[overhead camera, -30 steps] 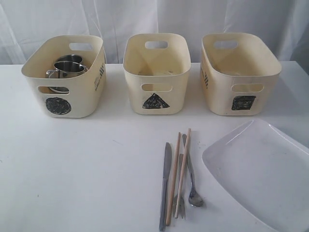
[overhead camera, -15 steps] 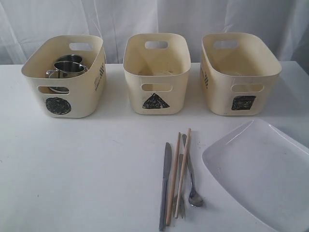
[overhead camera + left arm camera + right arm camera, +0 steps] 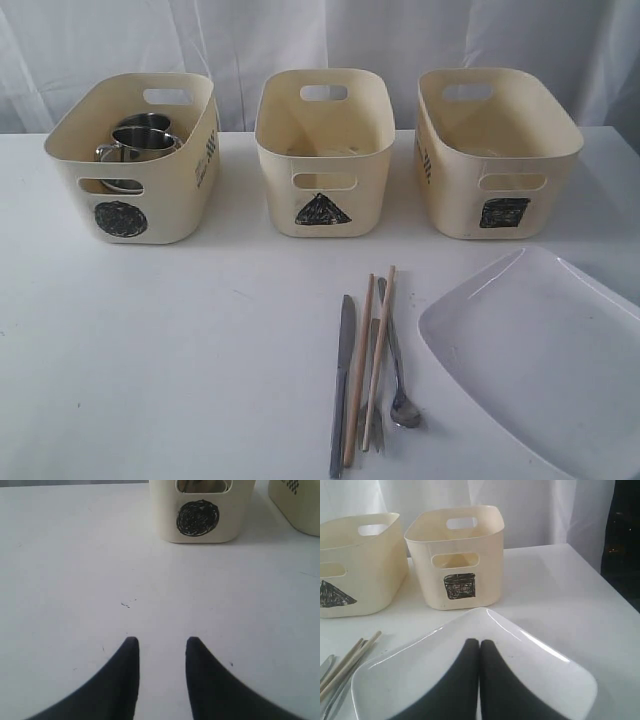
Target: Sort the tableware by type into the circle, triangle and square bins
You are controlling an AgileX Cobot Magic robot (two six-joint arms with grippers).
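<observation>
Three cream tubs stand in a row at the back of the white table: the circle bin with steel mugs inside, the triangle bin and the square bin. In front lie a knife, chopsticks, a fork and a spoon, side by side. The large white square plate lies right of them. Neither gripper shows in the exterior view. My left gripper is open over bare table, facing the circle bin. My right gripper is shut, empty, above the plate.
A white curtain hangs behind the bins. The table's right edge runs close to the square bin, with a dark gap beyond it. The chopsticks' tips show beside the plate.
</observation>
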